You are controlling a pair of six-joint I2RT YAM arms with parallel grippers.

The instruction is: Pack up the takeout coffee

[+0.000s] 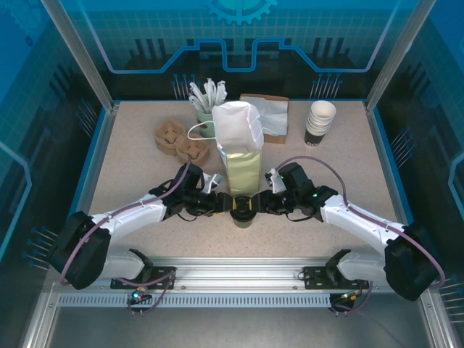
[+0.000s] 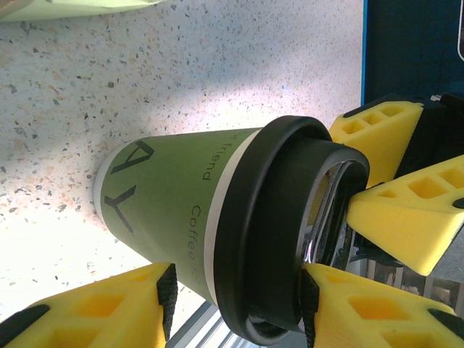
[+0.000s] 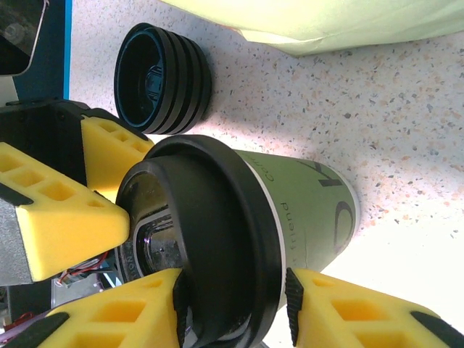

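The takeout coffee (image 1: 241, 212), a pale green paper cup with a black lid, stands on the table between my two grippers. My left gripper (image 1: 221, 206) reaches in from the left. In the left wrist view the cup (image 2: 174, 210) fills the middle and the left gripper (image 2: 238, 304) straddles the lid's rim. One pad meets the lid's top, the other stands off the rim with a gap, so it is open. My right gripper (image 1: 262, 205) comes in from the right. In the right wrist view its pads pinch the lid of the cup (image 3: 304, 210), so the right gripper (image 3: 233, 304) is shut on it.
A pale green and white paper bag (image 1: 243, 163) sits just behind the cup. A stack of black lids (image 3: 163, 80) rests close beside the cup. Further back are lidless cups (image 1: 320, 122), brown cup carriers (image 1: 168, 135), a holder of white sticks (image 1: 206, 98) and a brown box (image 1: 268, 116).
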